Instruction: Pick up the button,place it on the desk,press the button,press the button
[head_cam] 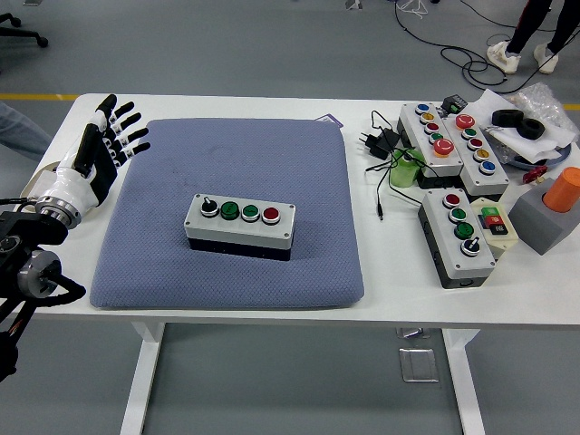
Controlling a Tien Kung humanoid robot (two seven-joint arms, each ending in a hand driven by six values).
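A grey button box (pixel 240 226) with a black selector knob, two green buttons and a red button lies on the blue-grey pad (pixel 231 154) in the middle of the table. My left hand (pixel 107 143) hovers at the pad's left edge, fingers spread and empty, well to the left of the box. My right hand is out of view.
Several other button boxes (pixel 458 234) (pixel 432 133) (pixel 478 147), a black power plug and cable (pixel 379 142), a green cup (pixel 407 169) and a grey block with an orange cylinder (pixel 555 210) crowd the table's right side. A person's legs (pixel 530 32) show at the top right.
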